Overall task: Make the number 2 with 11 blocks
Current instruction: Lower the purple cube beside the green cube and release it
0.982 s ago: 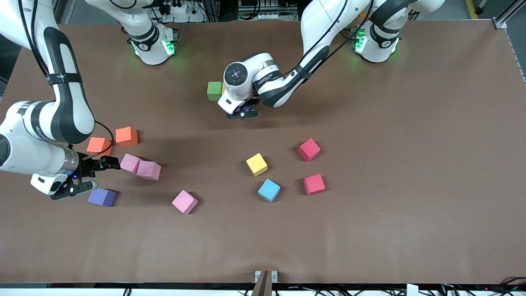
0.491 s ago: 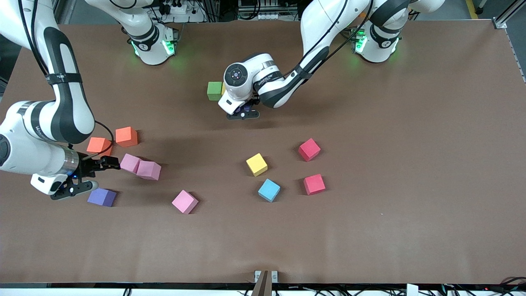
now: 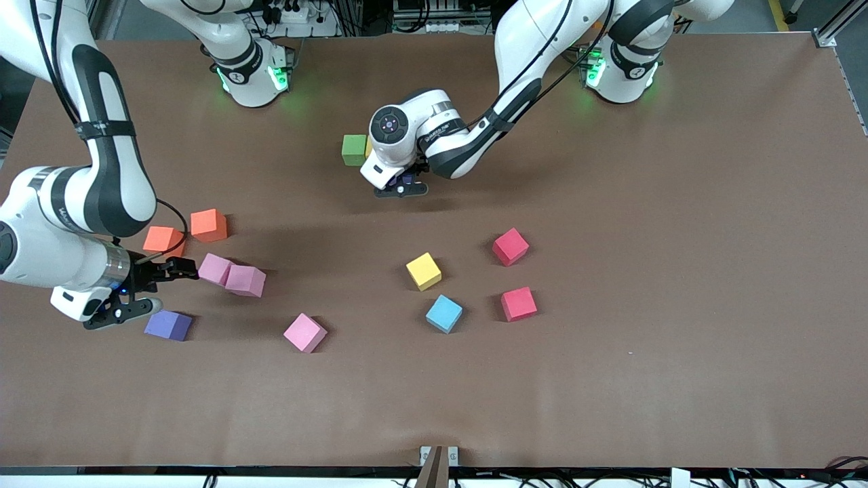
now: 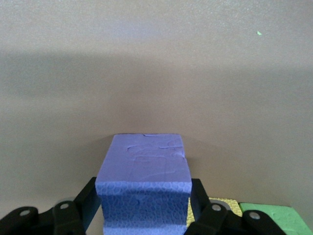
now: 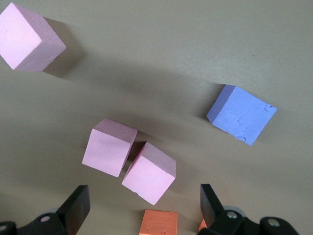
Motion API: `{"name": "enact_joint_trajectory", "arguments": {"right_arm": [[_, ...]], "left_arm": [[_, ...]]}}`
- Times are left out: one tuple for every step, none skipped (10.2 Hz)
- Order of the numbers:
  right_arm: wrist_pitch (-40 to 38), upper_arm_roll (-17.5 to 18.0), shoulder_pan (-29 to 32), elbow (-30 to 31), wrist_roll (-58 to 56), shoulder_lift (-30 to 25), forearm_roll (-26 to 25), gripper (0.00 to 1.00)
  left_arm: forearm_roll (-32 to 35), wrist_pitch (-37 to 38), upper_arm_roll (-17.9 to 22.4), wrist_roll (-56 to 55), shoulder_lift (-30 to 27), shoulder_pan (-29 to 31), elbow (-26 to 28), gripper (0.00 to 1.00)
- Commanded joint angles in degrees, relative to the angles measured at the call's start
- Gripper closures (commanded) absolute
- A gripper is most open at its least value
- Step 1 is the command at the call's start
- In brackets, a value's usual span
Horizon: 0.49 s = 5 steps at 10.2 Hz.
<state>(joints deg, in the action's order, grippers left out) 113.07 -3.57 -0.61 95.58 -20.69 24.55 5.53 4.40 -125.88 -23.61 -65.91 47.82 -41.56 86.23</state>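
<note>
My left gripper (image 3: 401, 187) is low over the table near the robots' bases, open, its fingers close on either side of a purple block (image 4: 144, 171) resting on the table. That block stands in a row with a yellow block (image 4: 212, 208) and a green block (image 3: 353, 149); of the number 2 only this row shows. My right gripper (image 5: 142, 208) is open at the right arm's end, over two touching pink blocks (image 5: 108, 147) and an orange block (image 5: 157, 223), holding nothing.
Loose blocks lie around: two orange (image 3: 208, 225), a third pink (image 3: 304, 332) and another purple (image 3: 168, 325) near the right gripper; mid-table are a yellow (image 3: 424, 271), a light blue (image 3: 444, 313) and two red ones (image 3: 510, 246).
The left hand has stayed where it was. The right arm and all loose blocks stay where they were.
</note>
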Motion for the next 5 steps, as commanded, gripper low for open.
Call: {"name": "enact_joint_trajectory", "arguments": {"right_arm": [[0.0, 0.7, 1.0, -0.2, -0.5, 0.0, 0.2, 0.0], [0.0, 0.7, 1.0, -0.2, -0.5, 0.0, 0.2, 0.0], [0.0, 0.7, 1.0, -0.2, -0.5, 0.0, 0.2, 0.0], [0.0, 0.7, 1.1, -0.2, -0.5, 0.0, 0.2, 0.0], [0.0, 0.7, 1.1, -0.2, -0.5, 0.0, 0.2, 0.0]], "left_arm": [[1.1, 0.0, 0.5, -1.3, 0.5, -0.8, -1.5, 0.15], [1.0, 0.0, 0.5, -1.3, 0.3, -0.8, -1.5, 0.15], [1.0, 0.0, 0.5, -1.3, -0.2, -0.6, -1.6, 0.15], [1.0, 0.0, 0.5, -1.3, -0.8, -0.4, -1.6, 0.14], [1.0, 0.0, 0.5, -1.2, -1.1, -0.1, -1.7, 0.14]]}}
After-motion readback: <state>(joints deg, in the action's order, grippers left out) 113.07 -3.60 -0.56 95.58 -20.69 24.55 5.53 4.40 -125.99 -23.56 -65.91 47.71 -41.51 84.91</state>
